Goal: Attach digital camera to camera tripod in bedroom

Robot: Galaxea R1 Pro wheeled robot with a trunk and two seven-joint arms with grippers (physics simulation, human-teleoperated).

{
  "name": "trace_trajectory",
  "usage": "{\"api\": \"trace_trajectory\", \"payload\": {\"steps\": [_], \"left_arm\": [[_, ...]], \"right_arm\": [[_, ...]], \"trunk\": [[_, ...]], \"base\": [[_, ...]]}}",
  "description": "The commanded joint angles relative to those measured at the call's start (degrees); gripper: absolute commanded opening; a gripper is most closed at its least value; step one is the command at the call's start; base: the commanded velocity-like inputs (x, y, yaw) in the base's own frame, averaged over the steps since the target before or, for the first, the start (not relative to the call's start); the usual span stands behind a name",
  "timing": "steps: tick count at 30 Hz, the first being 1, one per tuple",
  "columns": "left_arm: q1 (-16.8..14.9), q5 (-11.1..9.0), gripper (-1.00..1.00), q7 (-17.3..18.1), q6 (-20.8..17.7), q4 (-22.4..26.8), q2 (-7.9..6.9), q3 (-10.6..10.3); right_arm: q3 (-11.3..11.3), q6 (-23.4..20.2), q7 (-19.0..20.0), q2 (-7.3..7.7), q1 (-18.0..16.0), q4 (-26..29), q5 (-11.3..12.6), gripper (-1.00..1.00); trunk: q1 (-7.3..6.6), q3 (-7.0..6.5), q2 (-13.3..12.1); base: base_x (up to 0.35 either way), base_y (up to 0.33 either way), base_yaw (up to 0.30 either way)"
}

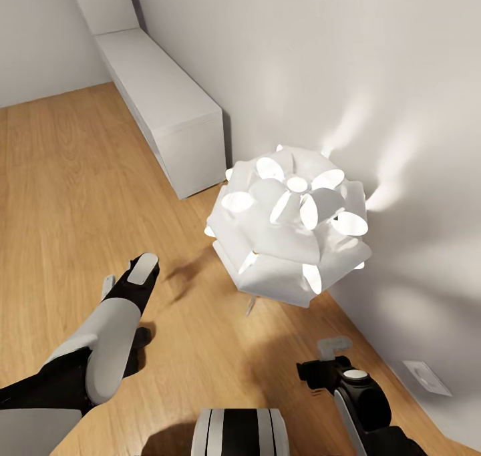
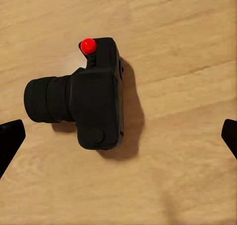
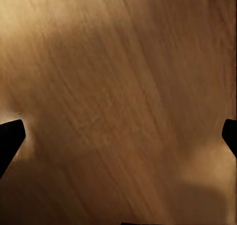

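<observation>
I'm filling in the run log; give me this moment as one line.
phase: reaching for pickup | digital camera: lying on wooden floor, untouched | left gripper: open above it | right gripper: open, empty, over floor | nearby: lit petal lamp

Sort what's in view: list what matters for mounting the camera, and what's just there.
For the job:
- digital camera, lying on the wooden floor
- left gripper, open above the camera

Just there:
- lit white petal lamp
- long white cabinet along the wall
- right gripper, open over bare floor
</observation>
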State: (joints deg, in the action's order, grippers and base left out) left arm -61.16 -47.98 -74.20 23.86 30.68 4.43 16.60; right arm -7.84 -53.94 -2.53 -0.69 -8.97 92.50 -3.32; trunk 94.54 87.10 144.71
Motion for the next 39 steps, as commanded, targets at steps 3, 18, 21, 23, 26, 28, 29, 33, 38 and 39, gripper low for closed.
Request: {"api": "trace_trajectory", "payload": {"steps": [3, 18, 21, 23, 26, 28, 29, 33, 38, 39], "left_arm": [[-0.02, -0.08, 1.0, 0.14, 0.28, 0.08, 0.06, 0.15], [-0.01, -0.02, 1.0, 0.41, 0.3, 0.08, 0.28, -0.23], [-0.01, -0.04, 1.0, 0.43, 0.31, 0.08, 0.19, -0.28], [-0.01, -0.03, 1.0, 0.44, 0.31, 0.08, 0.17, -0.29], [-0.01, -0.02, 1.0, 0.45, 0.31, 0.08, 0.14, -0.31], [-0.01, -0.02, 1.0, 0.45, 0.31, 0.08, 0.11, -0.32], [-0.01, -0.01, 1.0, 0.45, 0.31, 0.08, 0.09, -0.32], [-0.01, -0.01, 1.0, 0.45, 0.31, 0.08, 0.05, -0.33], [-0.01, -0.04, 1.0, 0.45, 0.31, 0.08, -0.05, -0.29], [-0.01, -0.05, 1.0, 0.46, 0.31, 0.08, -0.06, -0.28]], "right_arm": [[0.03, -0.97, -0.03, 0.0, -1.66, 0.05, -0.29, 1.0], [0.21, -6.06, -0.02, 0.01, -5.95, 0.05, -0.23, 1.0], [0.07, -6.06, -0.05, 0.0, -5.99, 0.05, -0.21, 1.0], [0.02, -6.06, -0.06, 0.0, -5.99, 0.05, -0.21, 1.0], [-0.05, -6.06, -0.08, 0.0, -5.98, 0.05, -0.2, 1.0], [-0.09, -6.06, -0.09, -0.01, -5.95, 0.05, -0.2, 1.0], [-0.12, -6.06, -0.09, -0.01, -5.93, 0.05, -0.2, 1.0], [-0.18, -6.06, -0.1, 0.02, -5.92, 0.05, -0.2, 1.0], [-0.38, -6.06, -0.1, 0.06, -5.84, 0.05, -0.19, 1.0], [-0.42, -6.06, -0.12, 0.06, -5.83, 0.05, -0.19, 1.0]], "trunk": [[-0.01, 0.04, 0.01], [0.17, 1.59, 0.11], [0.25, 2.25, 0.15], [0.3, 2.69, 0.17], [0.38, 3.36, 0.21], [0.43, 3.8, 0.24], [0.45, 4.02, 0.25], [0.56, 4.91, 0.31], [0.69, 6.02, 0.37], [0.71, 6.24, 0.39]], "base": [[0.0, 0.0, 0.0], [0.0, 0.0, 0.0], [0.0, 0.0, 0.0], [0.0, 0.0, 0.0], [0.0, 0.0, 0.0], [0.0, 0.0, 0.0], [0.0, 0.0, 0.0], [0.0, 0.0, 0.0], [0.0, 0.0, 0.0], [0.0, 0.0, 0.0]]}}
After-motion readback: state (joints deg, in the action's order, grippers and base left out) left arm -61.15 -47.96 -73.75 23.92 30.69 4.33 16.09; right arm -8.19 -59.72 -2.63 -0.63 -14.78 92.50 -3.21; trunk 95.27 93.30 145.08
